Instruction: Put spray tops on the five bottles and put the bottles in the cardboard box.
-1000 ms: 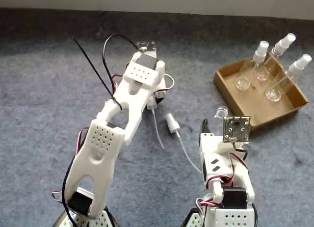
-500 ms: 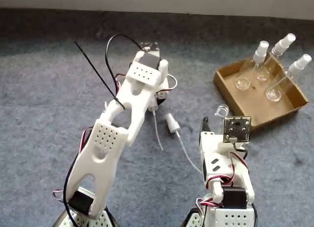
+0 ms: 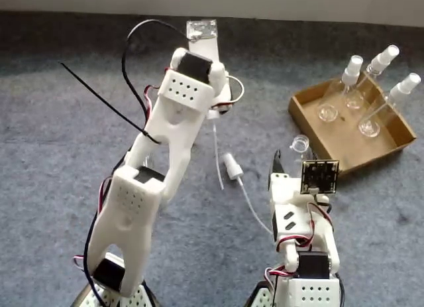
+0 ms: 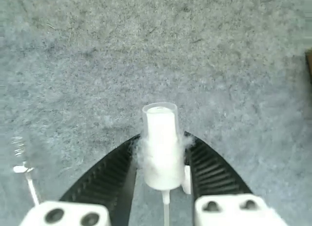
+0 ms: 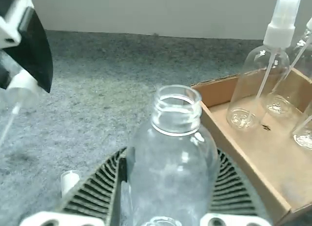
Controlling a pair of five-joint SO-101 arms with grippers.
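My left gripper (image 4: 161,140) is shut on a white spray top (image 4: 160,153), held above the grey carpet with its thin tube (image 3: 217,154) hanging down. My right gripper (image 5: 170,160) is shut on a clear bottle (image 5: 171,148) that stands upright with an open neck (image 3: 299,146), just beside the cardboard box (image 3: 311,124). From the right wrist view, the left gripper (image 5: 27,50) and its spray top (image 5: 22,92) hang off to one side, higher than the bottle's neck. Three bottles with spray tops (image 3: 361,88) stand in the box.
A second spray top (image 3: 232,166) lies on the carpet between the arms, and its long tube (image 3: 255,207) runs toward the right arm's base. A black cable (image 3: 106,101) loops off the left arm. A pale wall borders the far side.
The left arm has swung toward the far edge and risen, carrying the spray top so its tube hangs higher. The right gripper and its bottle have hardly moved.
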